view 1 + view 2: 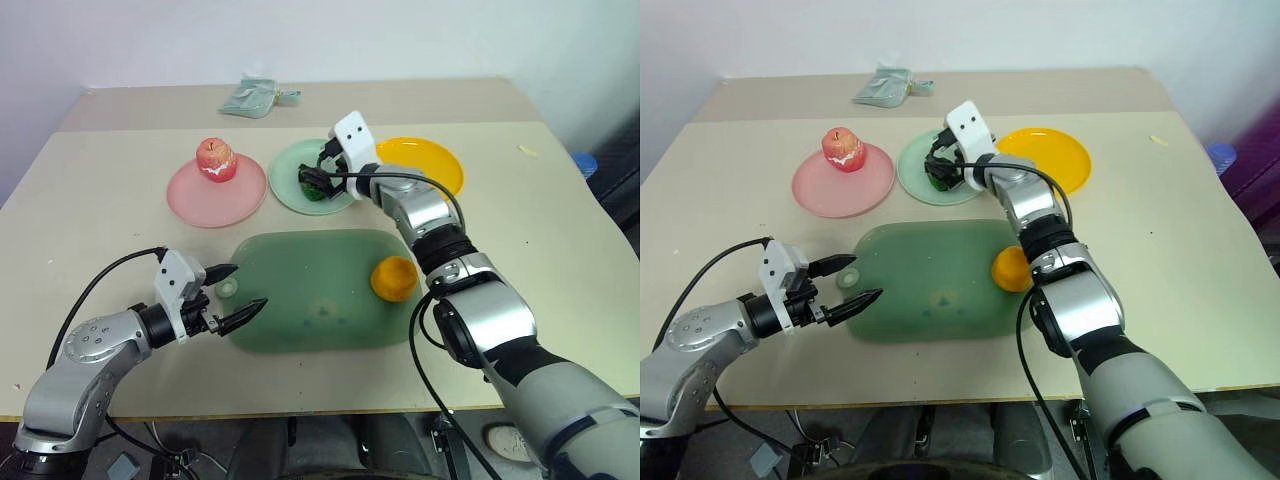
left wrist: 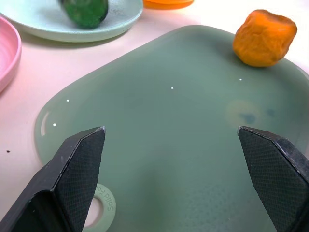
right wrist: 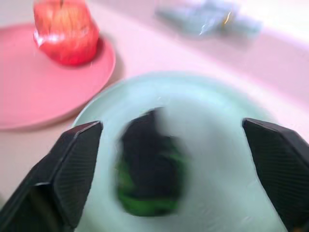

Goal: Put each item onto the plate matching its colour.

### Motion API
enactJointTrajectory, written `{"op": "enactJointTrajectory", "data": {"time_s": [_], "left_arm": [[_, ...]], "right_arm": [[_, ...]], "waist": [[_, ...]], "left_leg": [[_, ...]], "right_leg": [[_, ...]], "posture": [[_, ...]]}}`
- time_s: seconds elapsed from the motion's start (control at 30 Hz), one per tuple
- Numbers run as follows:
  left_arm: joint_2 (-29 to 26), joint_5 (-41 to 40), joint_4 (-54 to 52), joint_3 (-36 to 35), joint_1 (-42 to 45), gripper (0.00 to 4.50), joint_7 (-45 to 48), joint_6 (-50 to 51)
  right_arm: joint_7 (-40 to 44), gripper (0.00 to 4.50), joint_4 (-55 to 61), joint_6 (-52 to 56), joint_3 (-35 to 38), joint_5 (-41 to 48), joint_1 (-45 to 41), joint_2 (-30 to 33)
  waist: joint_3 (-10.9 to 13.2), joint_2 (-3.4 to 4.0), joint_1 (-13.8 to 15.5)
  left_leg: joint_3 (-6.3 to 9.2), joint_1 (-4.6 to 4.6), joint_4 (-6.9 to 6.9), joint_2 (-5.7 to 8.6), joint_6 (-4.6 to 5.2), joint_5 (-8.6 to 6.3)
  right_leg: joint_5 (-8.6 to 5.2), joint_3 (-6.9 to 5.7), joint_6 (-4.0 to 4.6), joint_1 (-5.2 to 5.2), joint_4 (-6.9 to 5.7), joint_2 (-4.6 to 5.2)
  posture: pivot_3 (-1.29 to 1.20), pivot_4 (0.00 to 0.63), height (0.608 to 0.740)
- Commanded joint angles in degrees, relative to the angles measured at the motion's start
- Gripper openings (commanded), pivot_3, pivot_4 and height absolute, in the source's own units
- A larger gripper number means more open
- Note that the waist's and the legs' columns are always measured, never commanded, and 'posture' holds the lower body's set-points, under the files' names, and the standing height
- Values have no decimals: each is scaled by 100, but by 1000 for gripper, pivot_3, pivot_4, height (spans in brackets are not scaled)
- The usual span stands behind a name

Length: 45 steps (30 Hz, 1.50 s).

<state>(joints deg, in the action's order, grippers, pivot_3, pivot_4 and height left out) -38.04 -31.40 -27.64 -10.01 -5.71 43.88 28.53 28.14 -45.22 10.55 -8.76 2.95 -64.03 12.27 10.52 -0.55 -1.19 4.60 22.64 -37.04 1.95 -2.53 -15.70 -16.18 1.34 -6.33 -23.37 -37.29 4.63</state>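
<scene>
The left gripper (image 1: 240,288) hangs spread over the tray's (image 1: 300,300) near-left corner, the orange fruit (image 1: 394,279) far across from it, while the right gripper (image 1: 322,170) gapes just above the green lump (image 3: 149,169) on the mint plate (image 1: 290,185), the apple (image 1: 216,159) on the pink plate (image 1: 195,200) beside.

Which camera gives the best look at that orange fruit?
The left wrist view: the orange fruit sits close, unobstructed on the green tray. In both head views it is smaller, beside the right arm.
</scene>
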Motion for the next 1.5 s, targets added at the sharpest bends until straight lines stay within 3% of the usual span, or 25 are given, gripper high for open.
{"op": "enactJointTrajectory", "data": {"time_s": [0.03,0.13,0.23,0.37,0.5,0.57,0.73,0.9,1.0,1.13,1.2,1.27,1.4,1.5], "left_arm": [[6,-98,-227,-56,12,4500,-29,12],[-12,-155,-208,62,137,4500,64,22],[-49,-242,-168,222,310,4500,316,39],[-122,-244,-164,611,554,4500,699,57],[-102,-173,-173,947,771,4500,833,68],[-74,-150,-156,1043,886,4500,806,92],[-23,-127,-176,1014,919,4500,584,123],[214,-162,-180,827,837,4500,81,132],[407,-92,-194,781,846,4500,-279,113],[572,121,-190,813,844,4500,-619,19],[634,211,-219,856,830,4500,-733,1],[682,237,-259,825,784,4500,-811,-13],[820,264,-310,767,724,4500,-978,-65],[875,299,-258,507,635,4500,-1113,-184]], "right_arm": [[1152,4443,1961,223,209,474,896,770],[2472,4443,4306,967,413,1370,2356,1931],[2936,4443,5692,1793,712,2105,3502,2723],[2688,4443,6164,2132,696,1950,4392,3054],[2647,4443,6220,2071,498,1723,4866,3127],[2474,4443,6076,2068,444,1620,4832,2999],[2002,2913,6028,2212,686,1788,4444,2517],[731,2913,4731,2150,807,1236,3315,1748],[-556,2913,2854,1968,973,744,2111,1205],[-1233,2913,557,942,1220,540,854,772],[-1440,3940,-332,552,1421,567,426,716],[-1516,4457,-788,200,1433,472,202,713],[-1081,4457,-543,-345,1267,288,381,858],[131,4457,796,-591,1105,444,1298,1290]], "waist": [[-2,-3,41],[1,2,160],[8,14,94],[6,15,-32],[6,15,22],[7,15,36],[6,13,29],[6,13,27],[6,13,23],[6,13,35],[6,13,23],[6,13,22],[8,16,-1],[7,16,38]], "left_leg": [[1,0,0,0,1,-1],[20,12,-6,1,9,-5],[11,16,-13,5,18,-10],[3,-30,-6,-9,19,-10],[0,-35,-8,-32,19,-10],[-1,-29,-11,-32,19,-10],[1,-28,-12,-32,18,-10],[2,-28,-13,-32,15,-9],[2,-28,-13,-30,9,-5],[1,-14,-3,-10,-31,18],[-3,-8,2,-7,-33,19],[-5,-3,3,-2,-33,19],[-7,-3,-3,1,-31,19],[2,-3,-4,-1,-3,3]], "right_leg": [[0,0,0,1,1,0],[-1,-14,-1,15,12,5],[0,-8,-3,14,19,9],[-1,1,0,41,6,-10],[-1,0,2,50,7,-18],[-1,0,1,48,11,-16],[-1,-2,0,47,11,-15],[0,-1,0,46,10,-15],[0,-1,1,44,8,-15],[1,-1,3,24,8,-15],[1,2,3,15,9,-13],[1,3,2,13,12,-9],[1,5,1,13,8,-5],[1,1,1,16,6,-9]], "posture": [[0,150,740],[0,150,740],[0,150,740],[0,150,740],[0,150,740],[0,150,740],[0,150,740],[0,150,740],[0,150,740],[0,150,740],[0,150,740],[0,150,740],[0,150,740],[0,150,740]]}}
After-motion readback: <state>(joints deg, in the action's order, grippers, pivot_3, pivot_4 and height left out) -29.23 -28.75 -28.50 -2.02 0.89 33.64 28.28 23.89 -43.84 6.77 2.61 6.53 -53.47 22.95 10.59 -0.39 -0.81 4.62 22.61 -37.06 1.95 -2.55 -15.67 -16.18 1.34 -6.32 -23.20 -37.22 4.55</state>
